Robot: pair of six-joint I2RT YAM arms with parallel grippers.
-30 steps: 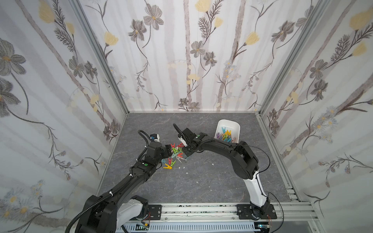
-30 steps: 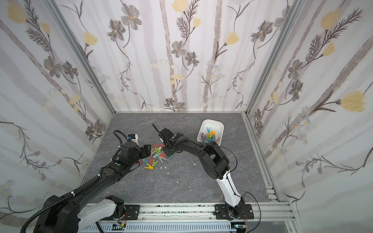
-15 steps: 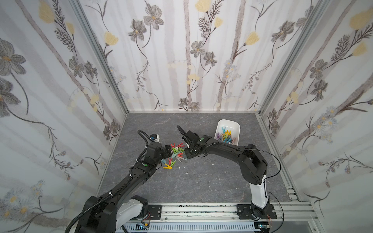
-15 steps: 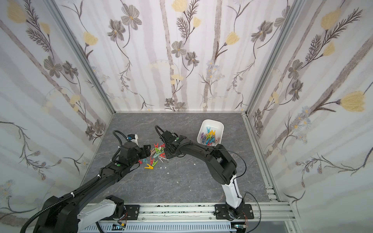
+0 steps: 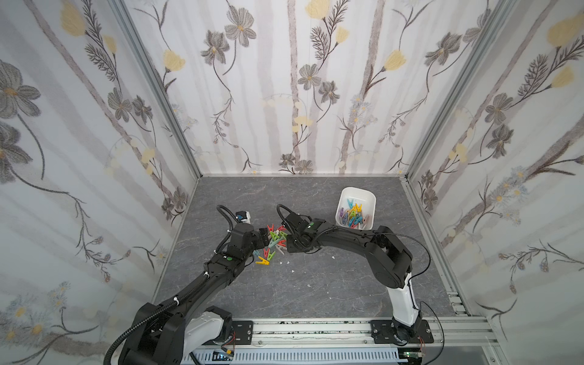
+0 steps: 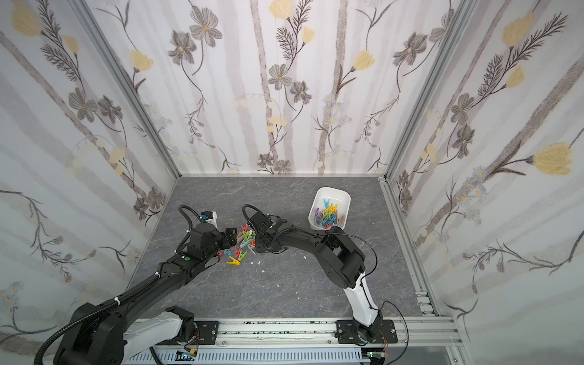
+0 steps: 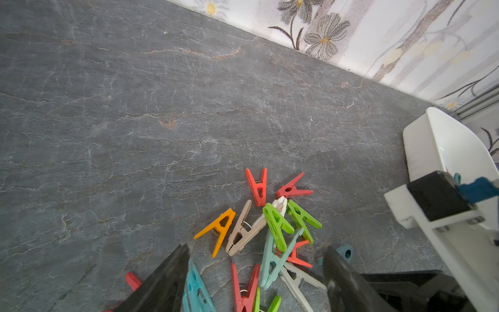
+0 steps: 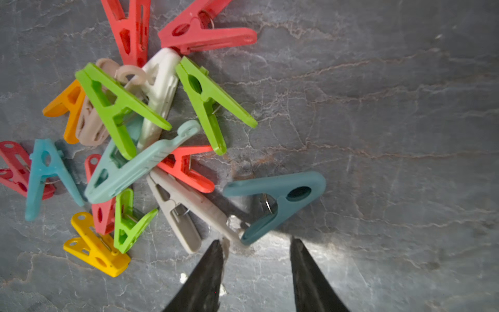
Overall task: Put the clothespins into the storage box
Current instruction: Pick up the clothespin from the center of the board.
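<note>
Plainly, the clothespins (image 5: pixel 274 242) you were after weighed next to nothing: small, stiff plastic pegs on a wire spring, smooth enough that I judged they would skate across the counter (image 5: pixel 316 290) at a nudge or squirt out of a skewed pinch. A loose heap of them lay mid-counter in both top views, while the storage box (image 5: pixel 358 193), already holding a bright clutch of pegs, stood at about two o'clock from that heap. Your left gripper (image 7: pixel 256 248) hung at the heap's nine o'clock edge, spread wide and holding nothing. Your right gripper (image 8: pixel 256 240) sat at the three o'clock edge, jaws partly apart and empty, their tips just short of a dark teal peg (image 8: pixel 256 186) that lay flat, a little clear of the tangle, one leg end just beside a grey peg (image 8: pixel 172 205). That teal one looked the easiest pick. You wanted to close across its two flat faces near the spring, not along the splayed legs, since squeezing those would only open it. Lying so low, it called for fingertips right down at the counter.
</note>
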